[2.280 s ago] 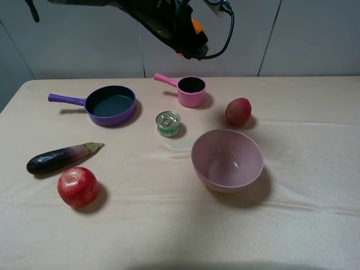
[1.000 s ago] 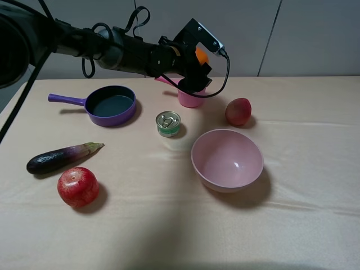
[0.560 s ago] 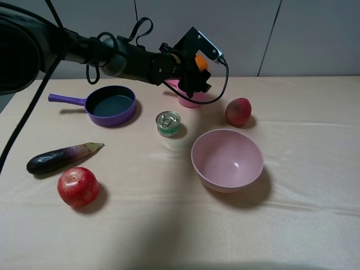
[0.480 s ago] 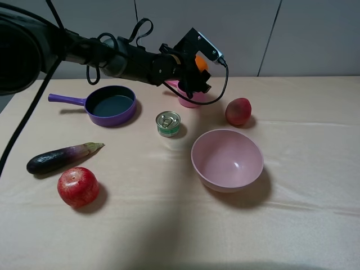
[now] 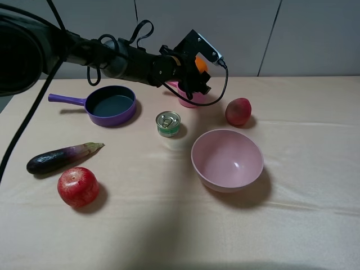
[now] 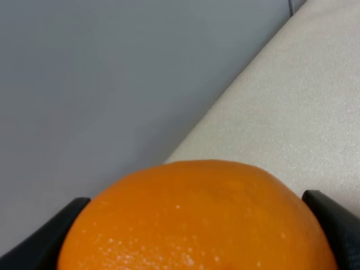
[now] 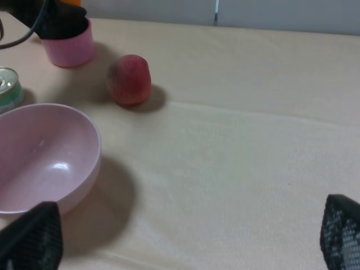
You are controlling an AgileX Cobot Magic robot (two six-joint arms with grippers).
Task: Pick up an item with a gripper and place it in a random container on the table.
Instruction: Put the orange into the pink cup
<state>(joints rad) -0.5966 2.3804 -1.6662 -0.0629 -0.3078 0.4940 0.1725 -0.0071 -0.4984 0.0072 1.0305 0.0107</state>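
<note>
My left gripper (image 5: 197, 70) is shut on the orange fruit (image 5: 199, 63) and holds it just above the small pink saucepan-like cup (image 5: 185, 100) at the back of the table (image 5: 315, 146). The arm hides most of the cup. In the left wrist view the orange (image 6: 197, 219) fills the space between the two dark fingers (image 6: 50, 239). My right gripper (image 7: 185, 236) is open and empty, held up off the table, out of the head camera's view. The right wrist view shows the cup (image 7: 70, 46) under the left gripper.
A pinkish-red peach (image 5: 238, 111) lies right of the cup. A green tin can (image 5: 168, 124) stands in front of it. A large pink bowl (image 5: 227, 160) is in the middle. A purple frying pan (image 5: 110, 104), an eggplant (image 5: 62, 157) and a red apple (image 5: 78, 187) are on the left.
The left arm has come down from high above with the orange to just over the pink cup. In the last half second it has hardly moved.
</note>
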